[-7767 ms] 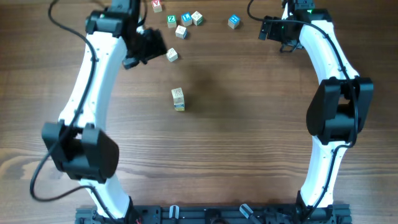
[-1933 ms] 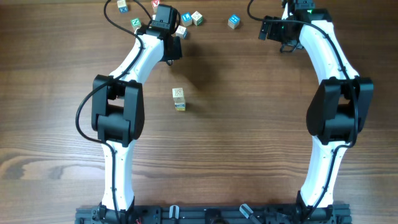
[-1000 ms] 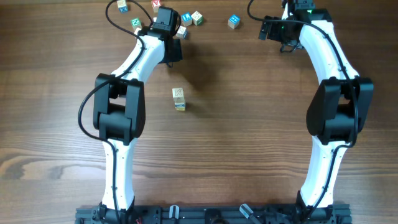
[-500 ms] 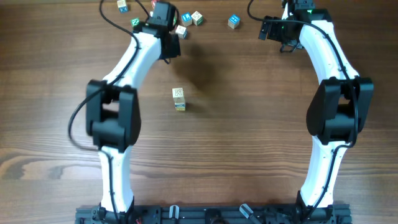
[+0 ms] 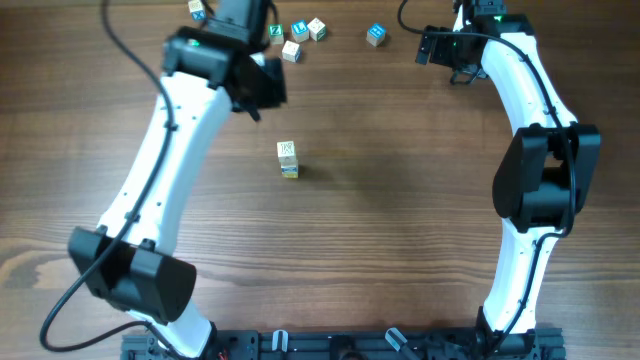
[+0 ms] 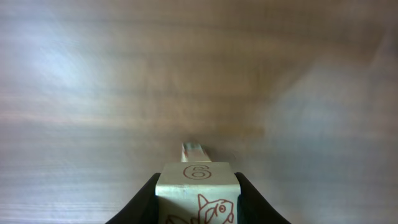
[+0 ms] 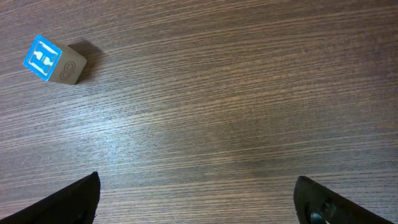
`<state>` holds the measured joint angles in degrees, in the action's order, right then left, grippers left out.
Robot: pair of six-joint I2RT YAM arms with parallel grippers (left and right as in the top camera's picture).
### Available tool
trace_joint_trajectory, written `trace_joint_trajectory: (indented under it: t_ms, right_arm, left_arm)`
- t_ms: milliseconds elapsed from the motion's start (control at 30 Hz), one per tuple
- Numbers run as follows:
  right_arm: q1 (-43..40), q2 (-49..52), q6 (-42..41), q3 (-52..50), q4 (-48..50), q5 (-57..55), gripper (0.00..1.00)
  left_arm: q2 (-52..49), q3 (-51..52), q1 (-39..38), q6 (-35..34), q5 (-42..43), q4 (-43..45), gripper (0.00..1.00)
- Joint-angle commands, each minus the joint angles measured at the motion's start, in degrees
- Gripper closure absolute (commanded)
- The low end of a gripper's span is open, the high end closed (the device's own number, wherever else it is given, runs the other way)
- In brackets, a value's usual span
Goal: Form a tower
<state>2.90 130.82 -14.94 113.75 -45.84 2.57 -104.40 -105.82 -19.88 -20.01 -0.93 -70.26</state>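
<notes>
Left fingers (image 6: 142,202) higher over wood tabletop (image 6: 199,74)

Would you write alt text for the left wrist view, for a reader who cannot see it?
The left gripper is shut on a pale wooden cube printed with a red 6, over the wooden table. Just beyond it peeks something small and pale, probably the tower.

The tower (image 5: 287,159), a narrow upright stack of small pale wooden cubes, cream-white on top, blue and yellow at its foot, stands mid-bench (image 5: 400,220).
</notes>
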Motion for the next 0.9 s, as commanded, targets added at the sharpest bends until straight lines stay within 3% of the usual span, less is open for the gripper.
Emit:
trace_joint_trajectory:
  t_ms: [0, 200, 433, 867]
  right_arm:
    - [0.1, -1.3, -0.2, 0.4, 0.1, 0.1, 0.0]
    - [0.1, -1.3, -0.2, 0.4, 0.1, 0.1, 0.0]
    - [0.1, -1.3, -0.2, 0.4, 0.1, 0.1, 0.0]
    - [0.1, -1.3, -0.2, 0.4, 0.1, 0.1, 0.0]
  left_arm:
    - [-0.9, 5.2, -3.4, -3.3, 1.1, 0.4, 0.72]
    - [-1.0, 13.9, -5.1, -6.2, 1.1, 4.4, 0.72]
    - [-1.0, 16.0, -5.1, -7.5, 1.1, 5.6, 0.7]
    - [-1.0, 16.0, -5.1, -7.5, 1.1, 5.5, 0.54]
